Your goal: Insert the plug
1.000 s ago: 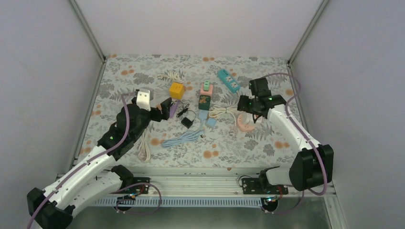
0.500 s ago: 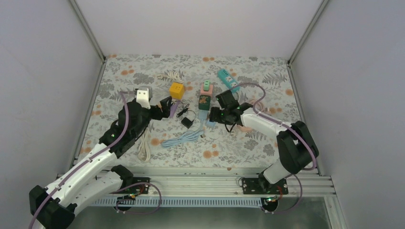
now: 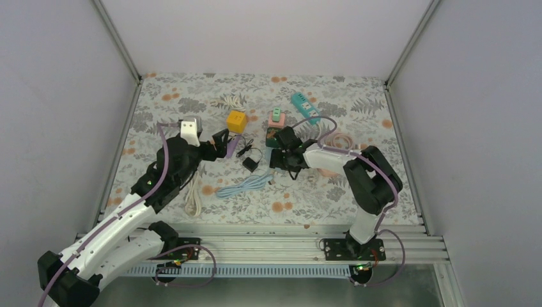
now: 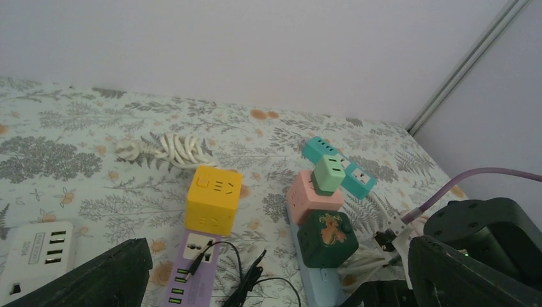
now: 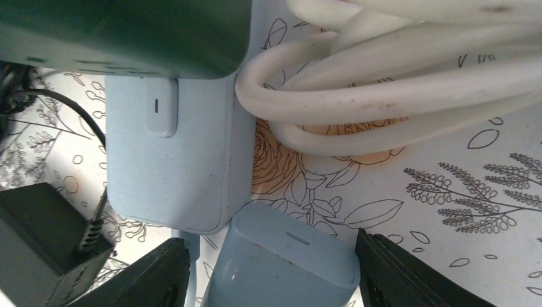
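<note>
Floral surface (image 3: 160,102), your right end effector (image 5: 271,263) spread open astride pale blue plug (image 5: 287,256) beside power strip (image 5: 169,166), left end effector (image 4: 275,281) released, empty.

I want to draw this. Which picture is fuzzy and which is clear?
Top external view: even light, soft shadows, everything small. Left wrist view: yellow cube sharp, near fingers fuzzy. Right wrist view: very close, blue plug clear.
</note>
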`<state>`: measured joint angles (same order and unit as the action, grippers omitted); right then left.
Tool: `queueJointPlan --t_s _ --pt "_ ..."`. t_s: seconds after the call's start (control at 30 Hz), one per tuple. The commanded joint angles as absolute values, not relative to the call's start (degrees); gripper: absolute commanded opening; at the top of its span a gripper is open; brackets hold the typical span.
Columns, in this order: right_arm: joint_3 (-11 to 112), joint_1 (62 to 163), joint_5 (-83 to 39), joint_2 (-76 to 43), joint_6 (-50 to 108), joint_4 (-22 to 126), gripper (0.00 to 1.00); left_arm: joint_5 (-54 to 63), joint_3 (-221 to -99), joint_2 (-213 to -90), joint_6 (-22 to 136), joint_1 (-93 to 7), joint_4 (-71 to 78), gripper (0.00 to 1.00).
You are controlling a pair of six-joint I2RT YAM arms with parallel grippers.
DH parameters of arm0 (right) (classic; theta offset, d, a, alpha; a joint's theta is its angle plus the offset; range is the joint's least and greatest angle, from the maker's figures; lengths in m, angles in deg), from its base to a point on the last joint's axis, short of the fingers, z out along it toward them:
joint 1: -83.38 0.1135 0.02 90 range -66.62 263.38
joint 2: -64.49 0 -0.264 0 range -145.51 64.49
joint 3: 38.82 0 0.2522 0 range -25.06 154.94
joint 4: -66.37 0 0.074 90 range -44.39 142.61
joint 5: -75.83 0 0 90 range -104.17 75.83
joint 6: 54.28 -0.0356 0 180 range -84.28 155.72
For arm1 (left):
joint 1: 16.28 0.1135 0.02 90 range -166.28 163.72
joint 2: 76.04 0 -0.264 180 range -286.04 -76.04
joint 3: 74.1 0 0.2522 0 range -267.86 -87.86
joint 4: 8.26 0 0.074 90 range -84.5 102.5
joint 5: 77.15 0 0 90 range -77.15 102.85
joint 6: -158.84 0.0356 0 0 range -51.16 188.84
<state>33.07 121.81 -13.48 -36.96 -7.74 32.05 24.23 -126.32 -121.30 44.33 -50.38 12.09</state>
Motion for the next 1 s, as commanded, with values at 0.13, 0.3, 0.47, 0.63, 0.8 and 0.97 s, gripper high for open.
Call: queueJointPlan --t_s 0.13,0.3,0.47,0.63,0.8,0.97 --pt "34.9 123.8 -5.6 -38.4 -9.2 26.6 0.63 24.0 -127.1 -121.2 44.4 -50.0 12.8 1.00" --pt "35.0 123.8 -5.0 -38.5 -8.5 25.7 0.68 23.6 -127.0 -121.3 44.2 -50.0 12.4 1.00" --pt "34.9 123.8 -6.1 -39.5 -8.2 26.1 0.69 23.5 -127.2 -121.2 44.3 -50.0 12.8 1.00" --pt "35.2 123.9 -8.6 -39.4 -6.6 27.3 0.62 23.5 -127.1 -120.6 44.2 -50.0 13.2 1.00" --pt "37.1 124.9 -6.3 -42.1 -5.7 24.3 0.66 23.5 -127.2 -120.6 44.1 -50.0 13.1 1.00" --pt "35.8 126.0 -3.4 -41.5 -6.2 22.0 0.59 23.5 -127.4 -120.9 44.3 -50.0 13.2 1.00"
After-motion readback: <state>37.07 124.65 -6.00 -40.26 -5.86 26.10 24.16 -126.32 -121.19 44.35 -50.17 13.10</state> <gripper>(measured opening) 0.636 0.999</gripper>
